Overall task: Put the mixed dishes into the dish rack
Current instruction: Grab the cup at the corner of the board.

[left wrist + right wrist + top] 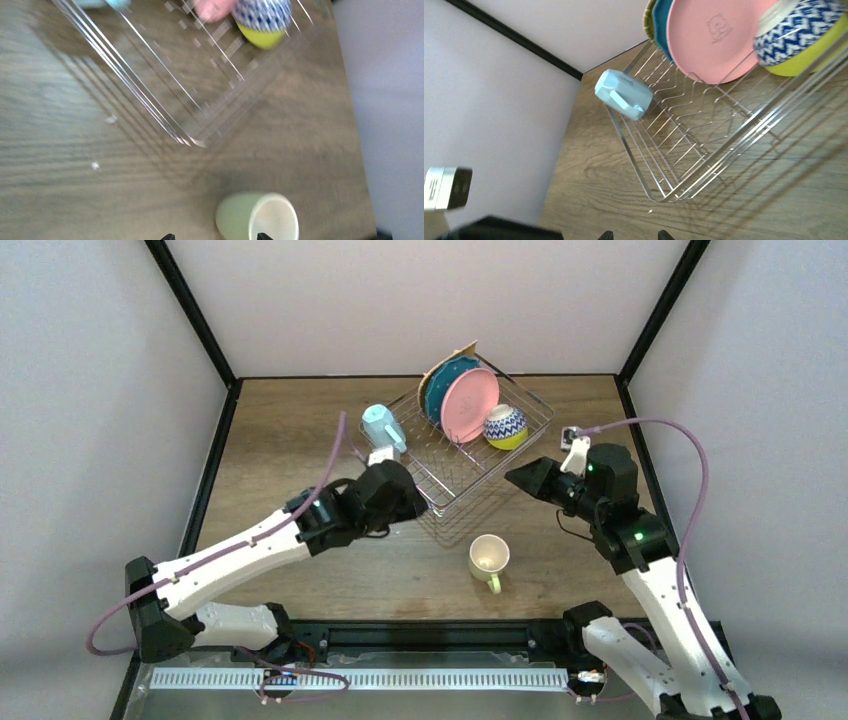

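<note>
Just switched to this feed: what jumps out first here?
The pink round plate stands on edge in the dish rack with the patterned bowl beside it. The light-blue mug lies tipped at the rack's left edge, and the pale yellow-green mug sits alone, upright, on the table outside it.

— What carries everything here?
— A brown wood-grain tabletop [300, 440] is seen, its grain running from left to right.
— And what is set directly on it?
— A rectangular silver wire-grid dish rack [455, 480] is placed towards the far middle, turned at an angle to the table's edges. A pale yellow-green ceramic mug [489, 558] is stood upright on the bare wood, near the rack's nearest corner but apart from it, with its handle turned towards the near edge.
— Is the light-blue faceted mug [383, 427] on the wood too?
— It is found tilted at the rack's left corner. Whether it is borne by the wood or by the wire cannot be told.
</note>
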You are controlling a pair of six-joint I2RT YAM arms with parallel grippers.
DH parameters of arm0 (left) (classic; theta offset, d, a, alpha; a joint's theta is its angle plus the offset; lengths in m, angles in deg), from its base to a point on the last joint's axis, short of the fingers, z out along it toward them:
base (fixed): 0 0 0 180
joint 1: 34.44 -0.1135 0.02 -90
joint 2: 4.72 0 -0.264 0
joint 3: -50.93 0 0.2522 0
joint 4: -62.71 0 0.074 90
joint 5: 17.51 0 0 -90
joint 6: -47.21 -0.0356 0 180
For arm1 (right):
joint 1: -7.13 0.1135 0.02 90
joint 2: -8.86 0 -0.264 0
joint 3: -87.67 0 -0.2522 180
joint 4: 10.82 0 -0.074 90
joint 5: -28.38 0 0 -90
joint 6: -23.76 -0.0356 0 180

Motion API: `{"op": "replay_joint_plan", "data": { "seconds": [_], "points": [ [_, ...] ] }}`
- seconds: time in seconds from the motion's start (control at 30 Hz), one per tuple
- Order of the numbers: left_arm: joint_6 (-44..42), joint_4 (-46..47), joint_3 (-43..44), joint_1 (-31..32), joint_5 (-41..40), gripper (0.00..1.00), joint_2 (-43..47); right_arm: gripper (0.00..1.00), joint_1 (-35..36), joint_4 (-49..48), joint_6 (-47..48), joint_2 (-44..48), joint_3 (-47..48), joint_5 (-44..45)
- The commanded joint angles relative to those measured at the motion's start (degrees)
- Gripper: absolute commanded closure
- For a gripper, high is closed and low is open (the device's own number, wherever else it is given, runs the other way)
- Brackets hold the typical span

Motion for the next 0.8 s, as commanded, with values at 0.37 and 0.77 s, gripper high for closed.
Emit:
{"op": "replay_joint_plan", "data": {
  "seconds": [0.37, 0.77],
  "points": [
    [-8.0, 5.9, -1.8, 14.4, 4.6, 0.06, -10.1, 0.5, -0.1, 20.3, -5.3, 9.8, 3.3, 17.8],
    [-7.7, 9.9, 4.7, 14.4, 5.6, 0.03, -22.4, 0.5, -0.1, 20.8, -2.9, 10.5, 2.4, 15.5]
  ]
}}
